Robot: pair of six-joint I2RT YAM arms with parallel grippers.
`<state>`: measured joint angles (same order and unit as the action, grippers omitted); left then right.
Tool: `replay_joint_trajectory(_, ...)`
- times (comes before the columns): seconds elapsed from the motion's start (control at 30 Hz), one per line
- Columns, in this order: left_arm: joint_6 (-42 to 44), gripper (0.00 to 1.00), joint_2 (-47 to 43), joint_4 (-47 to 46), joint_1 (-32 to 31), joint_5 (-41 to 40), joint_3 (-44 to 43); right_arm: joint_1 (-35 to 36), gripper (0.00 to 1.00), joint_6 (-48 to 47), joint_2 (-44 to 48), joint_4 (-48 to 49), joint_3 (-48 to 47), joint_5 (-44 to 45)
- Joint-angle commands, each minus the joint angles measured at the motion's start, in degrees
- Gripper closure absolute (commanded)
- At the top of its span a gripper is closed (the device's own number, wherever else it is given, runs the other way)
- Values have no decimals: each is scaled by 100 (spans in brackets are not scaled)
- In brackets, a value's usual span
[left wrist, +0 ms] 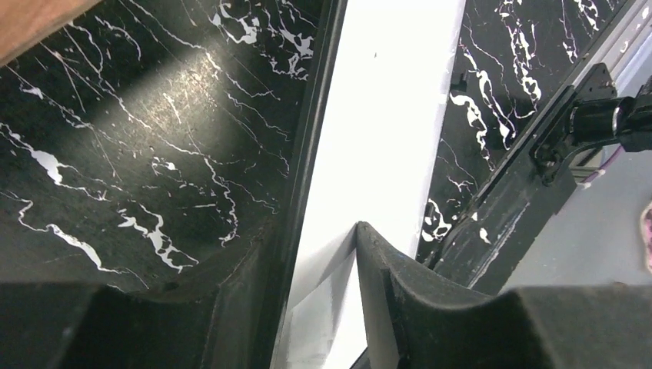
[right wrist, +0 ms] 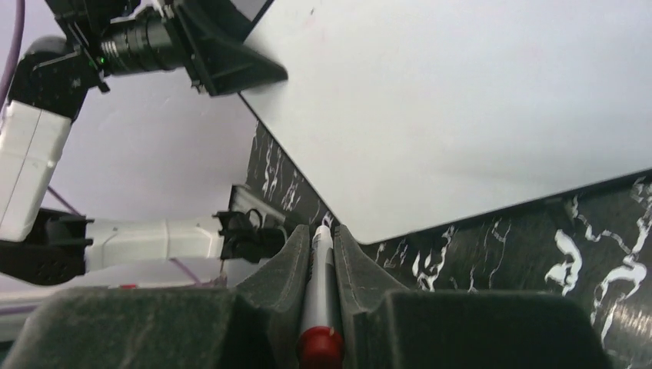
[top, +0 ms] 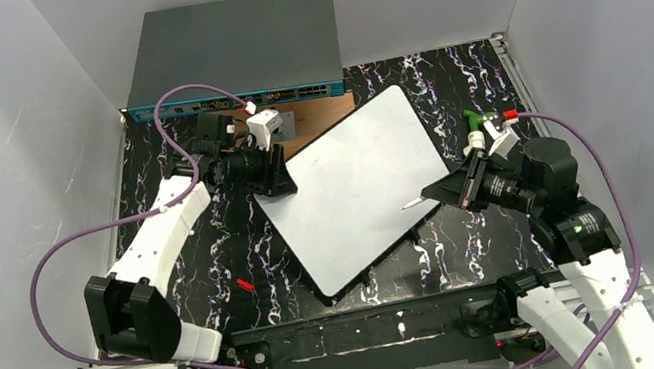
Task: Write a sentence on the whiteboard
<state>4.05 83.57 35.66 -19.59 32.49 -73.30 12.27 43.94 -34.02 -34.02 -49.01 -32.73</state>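
Observation:
The whiteboard [top: 354,190] lies slanted on the black marbled table, and its white face looks blank. My left gripper [top: 278,171] is shut on the board's far left edge. In the left wrist view the whiteboard [left wrist: 384,115] runs between the two dark fingers of the left gripper [left wrist: 323,254]. My right gripper [top: 454,190] is shut on a white marker [top: 414,201], whose tip points over the board's right side. The tip does not touch the board. The marker [right wrist: 317,277] with its red end sits between the pads of the right gripper [right wrist: 321,234], the whiteboard [right wrist: 461,115] ahead.
A grey network switch [top: 229,54] stands at the back, with a brown wooden plate [top: 317,123] partly under the board's far corner. A small red piece [top: 243,284] lies on the table left of the board. White walls close in on three sides.

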Motion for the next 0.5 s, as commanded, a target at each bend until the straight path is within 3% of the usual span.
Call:
replay_joint_trajectory(0.0,856,100,-447,-260,-110,-387,239,214,99,275,438,1823,519,728)
replay_joint_trajectory(0.23,1075,100,-887,-880,-221,-695,878,691,99,223,360,2711,826,1045)
replay_joint_trajectory(0.37,1112,100,-1046,-1269,-220,-430,1099,936,99,618,-54,3422,914,1034)
replay_joint_trajectory(0.47,1307,100,-1004,-1240,-212,-353,1098,1173,99,195,-546,3135,576,1091)
